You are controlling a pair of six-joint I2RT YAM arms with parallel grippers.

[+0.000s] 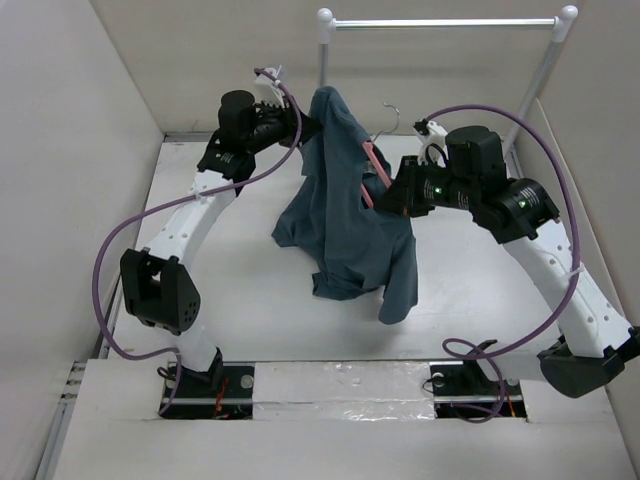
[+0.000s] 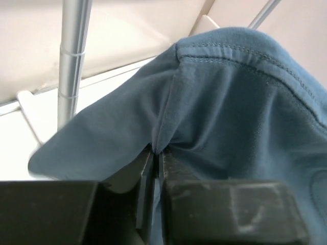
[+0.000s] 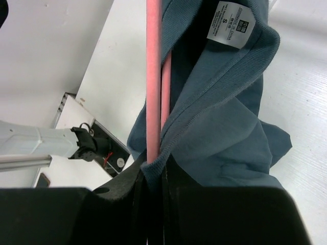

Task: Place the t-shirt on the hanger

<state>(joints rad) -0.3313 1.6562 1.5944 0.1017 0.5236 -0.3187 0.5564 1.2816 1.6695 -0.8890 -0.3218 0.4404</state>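
A robotics lab test cell: a plain white desk [image 1: 250, 300] boxed by bare cream partition walls [image 1: 60, 150]. A white-and-black left robot arm [image 1: 190, 225] and its right twin [image 1: 560, 260] are bolted along the bottom edge. Looping purple cables [image 1: 490, 107], silver tape [image 1: 340, 378] and a white clothes rack with metal bar [image 1: 445, 22] at the top right.

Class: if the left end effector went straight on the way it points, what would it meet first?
The blue t-shirt: the left end effector is shut on a fold of it, and cloth fills the way ahead. The rack's metal post stands off to one side, seemingly farther back.
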